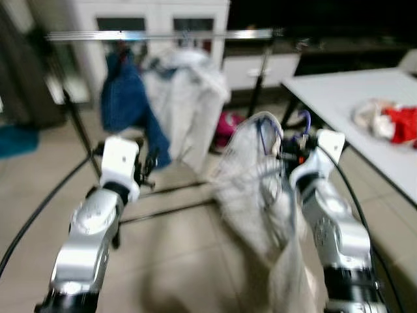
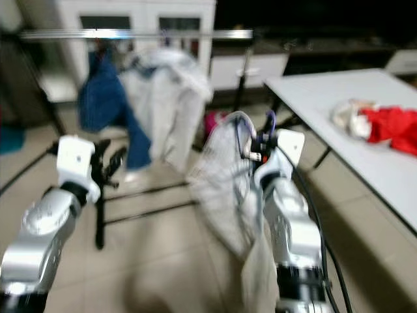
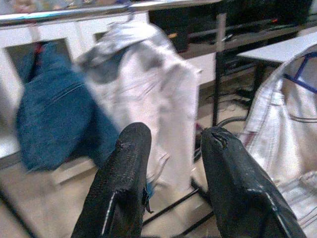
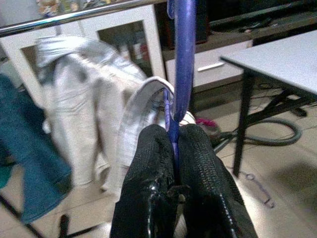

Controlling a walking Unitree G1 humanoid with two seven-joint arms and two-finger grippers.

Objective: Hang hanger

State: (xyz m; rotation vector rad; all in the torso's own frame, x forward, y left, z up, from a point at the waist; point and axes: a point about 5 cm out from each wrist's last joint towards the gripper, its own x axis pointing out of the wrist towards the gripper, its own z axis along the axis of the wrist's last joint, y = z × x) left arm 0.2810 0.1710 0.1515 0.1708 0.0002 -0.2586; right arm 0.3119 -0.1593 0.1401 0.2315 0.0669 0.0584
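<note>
Right gripper (image 4: 174,163) pinches a thin, stiff purple hanger (image 4: 183,64) near its hook; its limp white trousers sway. Left gripper (image 3: 171,173) is open, holding nothing.

- Hanger (image 4: 184,59): purple, thin, upright, clamped between the right gripper's (image 4: 174,148) closed fingers.
- Garment (image 1: 251,189): pale, white-grey, draped on the hanger, hanging down below it.
- Rail (image 1: 163,35): silver, horizontal, beyond the hanger and above it.
</note>
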